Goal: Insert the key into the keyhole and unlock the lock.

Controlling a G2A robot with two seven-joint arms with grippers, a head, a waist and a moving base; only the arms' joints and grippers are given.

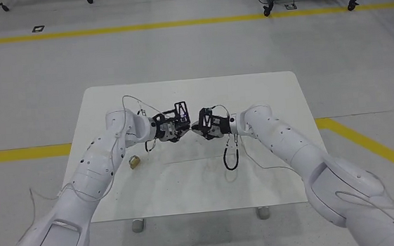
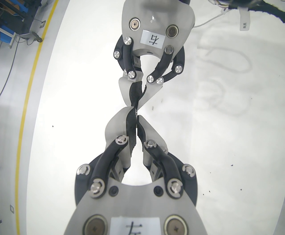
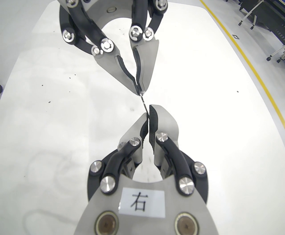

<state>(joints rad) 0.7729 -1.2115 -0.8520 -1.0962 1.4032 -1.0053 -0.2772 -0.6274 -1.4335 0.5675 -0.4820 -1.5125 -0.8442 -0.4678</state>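
A thin dark key hangs in the air above the middle of the white table, spanning the tips of both grippers. My left gripper is shut on one end of it. My right gripper faces it tip to tip and is closed on the other end. From the top the two grippers, left and right, meet nose to nose. The small brass lock lies on the table beside the left forearm, well away from both grippers. Its keyhole is too small to make out.
A black cable loop hangs from the right arm down to the table. Thin white cables trail along both arms. The table's near edge lies close below the arms, with open table on both sides of the grippers.
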